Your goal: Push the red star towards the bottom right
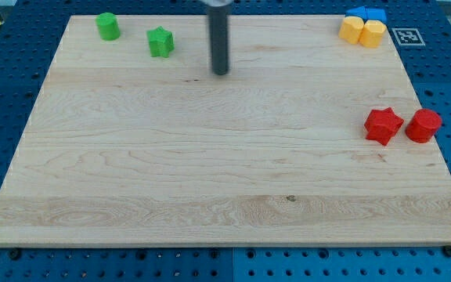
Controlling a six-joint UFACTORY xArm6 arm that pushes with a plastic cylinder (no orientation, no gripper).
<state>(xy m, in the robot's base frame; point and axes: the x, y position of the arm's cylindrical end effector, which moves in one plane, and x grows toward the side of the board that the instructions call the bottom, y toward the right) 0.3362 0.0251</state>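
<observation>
The red star [383,125] sits near the counter's [210,172] right edge, at about three o'clock of its centre, with a red cylinder [423,125] just beside it at three o'clock. My tip [221,72], a bare rod holding nothing, stands well apart near the top; the star lies at about four o'clock from it. A push toward the bottom right likely needs the tip at the star's ten o'clock.

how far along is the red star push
Done: nothing visible yet. The red star sits at the view's right edge, mid-height, beside the red cylinder. In hand: my tip stands near the view's top, right of the green star, far from the red star. Left: reach the star's upper-left side and push it toward the bottom right.
</observation>
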